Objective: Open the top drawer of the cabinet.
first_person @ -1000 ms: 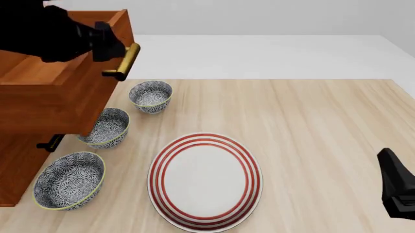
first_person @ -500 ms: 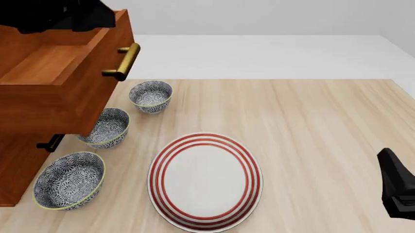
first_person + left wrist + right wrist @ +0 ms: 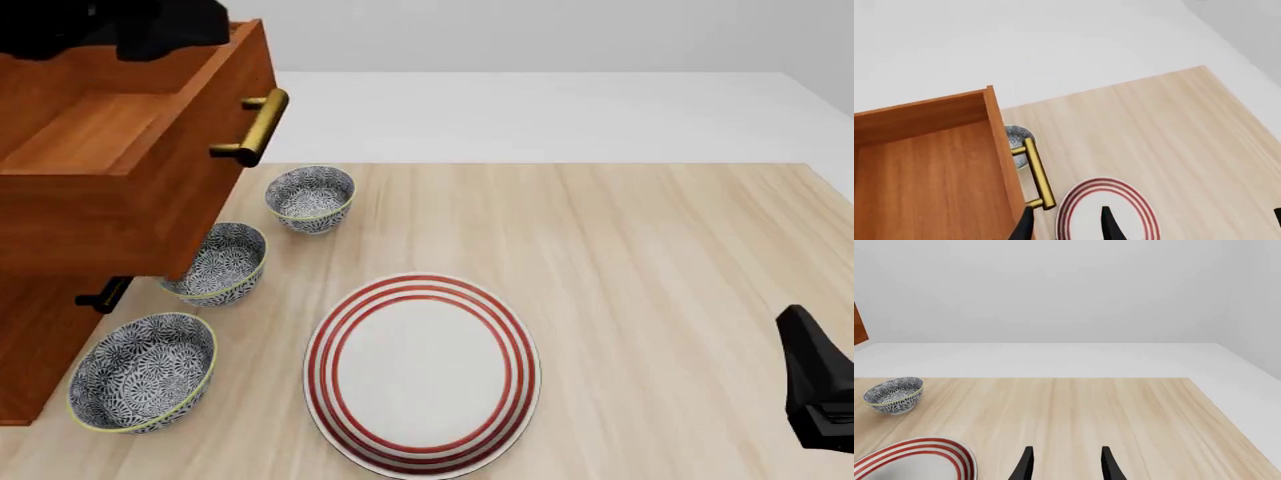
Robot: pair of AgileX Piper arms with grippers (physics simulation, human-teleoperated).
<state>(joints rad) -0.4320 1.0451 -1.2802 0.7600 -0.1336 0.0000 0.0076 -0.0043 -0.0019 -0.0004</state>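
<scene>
Drawer point(image 3: 127, 170) pulled well out of cabinet point(image 3: 34, 340) at nine o'clock; handle point(image 3: 254, 127) released since a second ago. Left gripper point(image 3: 1064, 225) lifted clear, parted, empty. Right gripper point(image 3: 1064, 465) parted, idle. Probably done.

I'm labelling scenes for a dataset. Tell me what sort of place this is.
Probably a simulated tabletop test scene, not a real room: a light wooden table against blank white surroundings, with a wooden cabinet, patterned bowls and a red-striped plate.
</scene>
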